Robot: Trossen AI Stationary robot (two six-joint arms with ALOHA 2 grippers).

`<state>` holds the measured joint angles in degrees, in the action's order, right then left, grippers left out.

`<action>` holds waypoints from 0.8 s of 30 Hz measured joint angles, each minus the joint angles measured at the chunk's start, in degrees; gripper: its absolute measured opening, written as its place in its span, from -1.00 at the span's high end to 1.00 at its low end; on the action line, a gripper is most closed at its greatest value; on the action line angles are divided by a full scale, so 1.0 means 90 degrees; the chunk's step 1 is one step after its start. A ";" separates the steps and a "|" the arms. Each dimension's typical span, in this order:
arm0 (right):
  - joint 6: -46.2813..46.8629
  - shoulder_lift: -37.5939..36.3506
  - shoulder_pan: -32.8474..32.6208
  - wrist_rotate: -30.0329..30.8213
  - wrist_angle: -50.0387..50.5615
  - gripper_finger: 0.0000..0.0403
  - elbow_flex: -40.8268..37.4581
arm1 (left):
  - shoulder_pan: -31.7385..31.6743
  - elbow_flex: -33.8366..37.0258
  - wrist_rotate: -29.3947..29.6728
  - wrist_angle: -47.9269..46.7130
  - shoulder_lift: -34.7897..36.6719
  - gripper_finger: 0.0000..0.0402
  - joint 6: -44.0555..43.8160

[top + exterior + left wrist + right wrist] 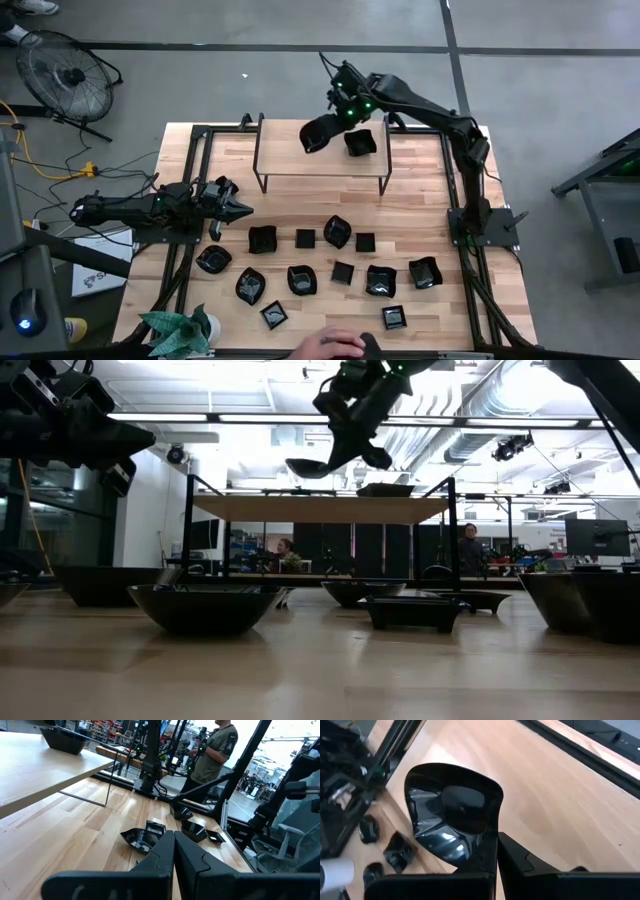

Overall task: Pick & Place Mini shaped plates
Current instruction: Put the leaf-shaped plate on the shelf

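Biggest worry for me: the right end effector point(330, 128) only pinches one edge of its mini plate point(451, 815), so the dish hangs off to the side over the shelf point(290, 162). I'd guess a tilt or jolt on release could send it sliding off the front, or bumping the plate already on the shelf point(360, 142) just beside it. Its fingers are clamped on that rim. The left end effector point(235, 209) waits pressed together, empty, with the other plates point(262, 239) on the desk point(420, 215) just ahead of it.
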<state>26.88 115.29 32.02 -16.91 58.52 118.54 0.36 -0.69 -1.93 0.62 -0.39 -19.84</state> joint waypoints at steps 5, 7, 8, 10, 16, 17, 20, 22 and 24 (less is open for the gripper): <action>0.0462 0.0131 0.0083 -0.0016 -0.0013 1.00 0.0000 | 0.0000 0.0000 0.0000 -0.0001 0.0001 0.99 0.0001; 0.0587 0.0209 0.0120 -0.0027 -0.0074 1.00 -0.0003 | 0.0000 0.0000 0.0000 0.0000 0.0000 0.99 0.0000; 0.0629 0.0246 0.0140 -0.0055 -0.0108 1.00 -0.0006 | 0.0002 0.0000 0.0000 -0.0002 -0.0002 0.99 0.0002; 0.0709 0.0320 0.0187 -0.0173 -0.0139 1.00 -0.0007 | 0.0002 0.0000 0.0000 -0.0001 0.0001 0.99 0.0001; 0.0808 0.0447 0.0316 -0.0350 -0.0185 1.00 -0.0012 | 0.0002 0.0000 0.0000 -0.0001 -0.0001 0.99 0.0002; 0.0825 0.0449 0.0326 -0.0349 -0.0187 1.00 -0.0012 | 0.0000 0.0000 0.0000 -0.0002 -0.0001 0.99 0.0002; 0.0818 0.0449 0.0334 -0.0342 -0.0167 1.00 -0.0012 | 0.0002 0.0000 0.0000 0.0000 0.0000 0.99 0.0002; 0.0812 0.0449 0.0337 -0.0338 -0.0136 1.00 -0.0012 | 0.0001 0.0000 0.0000 0.0000 0.0000 0.99 0.0002; 0.0783 0.0449 0.0334 -0.0338 -0.0127 1.00 -0.0012 | 0.0002 0.0000 0.0000 -0.0001 -0.0001 0.99 0.0000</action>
<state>33.93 119.33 35.03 -19.94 57.38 118.43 0.38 -0.69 -1.93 0.61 -0.40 -19.84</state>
